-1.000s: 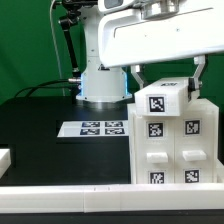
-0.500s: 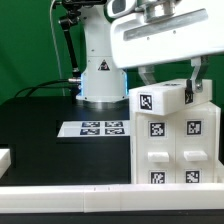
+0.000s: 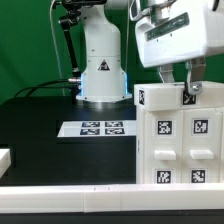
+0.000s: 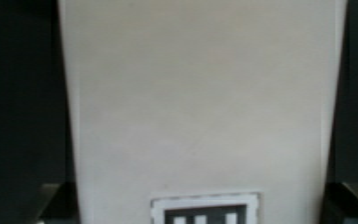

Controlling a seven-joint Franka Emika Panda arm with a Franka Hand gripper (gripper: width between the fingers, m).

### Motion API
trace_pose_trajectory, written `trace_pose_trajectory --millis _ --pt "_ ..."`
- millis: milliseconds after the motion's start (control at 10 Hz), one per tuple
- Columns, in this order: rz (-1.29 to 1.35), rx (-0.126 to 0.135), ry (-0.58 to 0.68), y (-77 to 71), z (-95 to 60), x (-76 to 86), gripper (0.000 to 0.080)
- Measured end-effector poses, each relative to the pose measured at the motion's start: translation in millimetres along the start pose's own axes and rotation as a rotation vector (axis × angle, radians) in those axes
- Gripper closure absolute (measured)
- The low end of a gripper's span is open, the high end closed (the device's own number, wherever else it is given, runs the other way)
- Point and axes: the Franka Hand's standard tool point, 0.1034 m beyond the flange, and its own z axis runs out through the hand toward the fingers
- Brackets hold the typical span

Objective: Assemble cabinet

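Note:
The white cabinet (image 3: pixel 180 140) stands at the exterior view's right, its tagged front with block compartments facing the camera. My gripper (image 3: pixel 178 88) comes down from above, with one finger on each side of the cabinet's top panel (image 3: pixel 160 97), and is shut on it. In the wrist view the white panel (image 4: pixel 194 100) fills the frame, with one tag (image 4: pixel 208 212) at its edge. The dark fingers (image 4: pixel 43 205) show at both sides, against the panel. The gripper (image 4: pixel 194 205) spans the panel's width.
The marker board (image 3: pixel 100 128) lies flat on the black table at mid-left. The robot's white base (image 3: pixel 100 70) stands behind it. A white block (image 3: pixel 4 158) sits at the left edge. A white rail (image 3: pixel 70 194) runs along the front.
My gripper and wrist have moved to the exterior view's right, and the cabinet has shifted right with them, now partly cut off by the frame edge.

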Motion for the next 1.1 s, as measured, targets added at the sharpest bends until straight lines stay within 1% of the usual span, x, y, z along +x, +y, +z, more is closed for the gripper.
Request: trace_pose_trajectory --millis 200,700,900,1000,1100 --pt "0.157 -0.008 -0.02 -1.6 1.0 1.1 0.0239" --pt "0.444 -0.012 -0.032 -2.4 0.5 5.1 0.0239" --pt "0.407 -0.012 -0.033 -2.5 -0.4 1.9 0.0233" --pt "0.402 -0.007 -0.037 -4.3 -3.6 -1.6 0.0067" --pt "0.396 0.002 -0.042 -7.0 -9.0 -5.0 0.0013"
